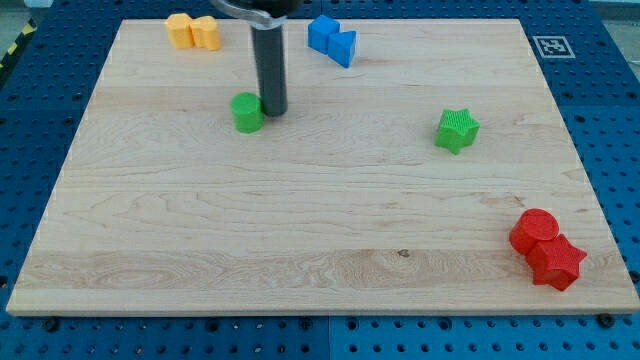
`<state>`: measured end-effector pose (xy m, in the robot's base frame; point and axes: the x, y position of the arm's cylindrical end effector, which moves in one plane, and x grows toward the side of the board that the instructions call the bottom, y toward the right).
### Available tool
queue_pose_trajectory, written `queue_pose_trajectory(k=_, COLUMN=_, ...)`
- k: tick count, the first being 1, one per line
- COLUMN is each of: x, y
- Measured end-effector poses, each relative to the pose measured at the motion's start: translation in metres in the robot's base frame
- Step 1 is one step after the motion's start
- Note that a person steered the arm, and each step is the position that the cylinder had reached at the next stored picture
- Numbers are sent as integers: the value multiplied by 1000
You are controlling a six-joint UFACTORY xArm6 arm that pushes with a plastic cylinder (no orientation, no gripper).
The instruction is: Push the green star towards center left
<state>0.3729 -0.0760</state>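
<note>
The green star [457, 130] lies on the wooden board [320, 220] at the view's right of centre, in the upper half. My tip [273, 110] rests on the board at the upper left of centre, far to the view's left of the star. It sits right next to the right side of a green cylinder [247, 112], touching or nearly touching it.
Two orange blocks [193, 31] sit side by side at the top left edge. Two blue blocks [332, 40] sit together at the top centre. A red cylinder [534, 231] and a red star [557, 261] sit together at the lower right corner.
</note>
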Motion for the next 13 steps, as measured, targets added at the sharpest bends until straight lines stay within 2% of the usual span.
queue_pose_trajectory(k=1, x=-2, y=-36)
queue_pose_trajectory(k=2, x=-4, y=-36)
queue_pose_trajectory(k=4, x=-78, y=64)
queue_pose_trajectory(k=5, x=-62, y=82)
queue_pose_trajectory(k=6, x=-28, y=86)
queue_pose_trajectory(k=7, x=-17, y=129)
queue_pose_trajectory(k=9, x=-4, y=269)
queue_pose_trajectory(k=10, x=31, y=305)
queue_pose_trajectory(k=12, x=42, y=286)
queue_pose_trajectory(k=13, x=42, y=238)
